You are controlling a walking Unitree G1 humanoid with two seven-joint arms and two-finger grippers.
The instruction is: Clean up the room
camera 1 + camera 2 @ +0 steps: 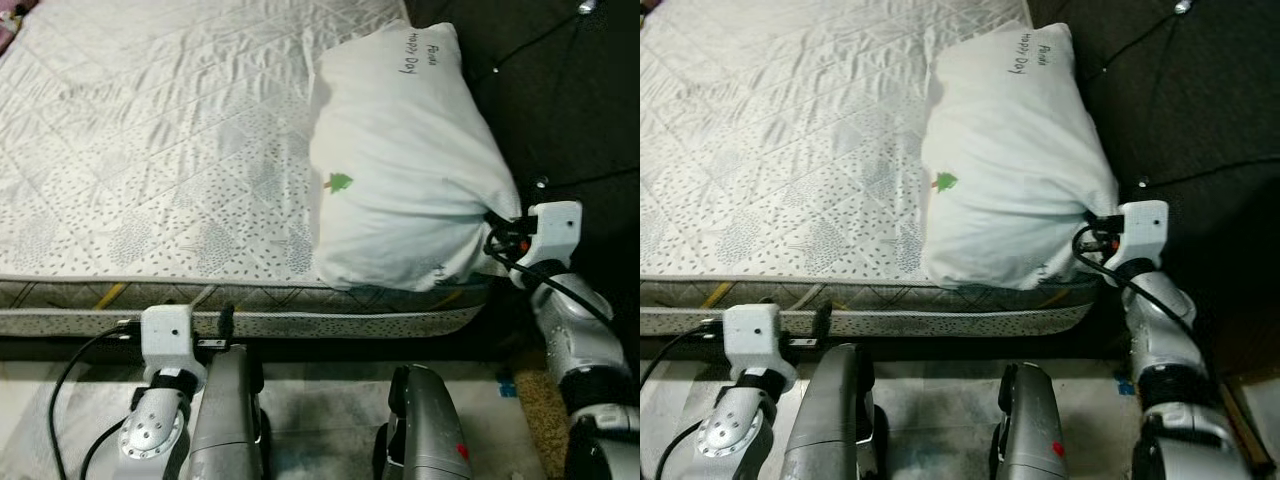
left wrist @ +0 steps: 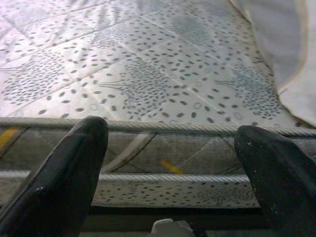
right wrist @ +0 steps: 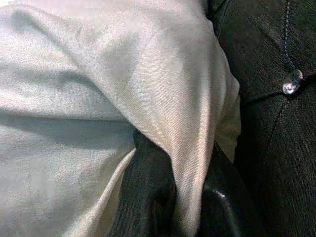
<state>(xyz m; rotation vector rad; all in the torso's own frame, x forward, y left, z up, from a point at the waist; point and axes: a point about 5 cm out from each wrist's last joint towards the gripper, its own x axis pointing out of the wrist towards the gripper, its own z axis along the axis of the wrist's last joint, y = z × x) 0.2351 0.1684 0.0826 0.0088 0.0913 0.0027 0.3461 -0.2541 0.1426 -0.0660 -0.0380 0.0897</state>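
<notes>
From the head camera, the pillow [image 1: 400,160] lies on the bed [image 1: 150,150] at its right end, long axis running away from the robot, near end hanging just over the front edge of the mattress. The right pincer [image 1: 487,222] is tucked in at the pillow's near right corner, with the cloth gathered to a point there, so the pillow lies forward and to the left of that pincer. The left pincer [image 1: 227,325] sits low by the mattress's front edge, well apart from the pillow, so the right arm is plainly the nearer one. Left wrist view now: two black fingers [image 2: 64,173] spread wide with nothing between them, pointing at the side of the mattress, and a slip of the pillow showing off at the far corner. That pincer is released. Right wrist view: white fabric of the pillow right up against the lens, a fold of it draped down between the two dark fingers [image 3: 143,197], which are clenched on the cloth, with dark quilted upholstery [image 3: 266,98] beside it. My read is that the grip is on a pinch of cover only, so any move along the bed will drag the bulk behind that one corner.
</notes>
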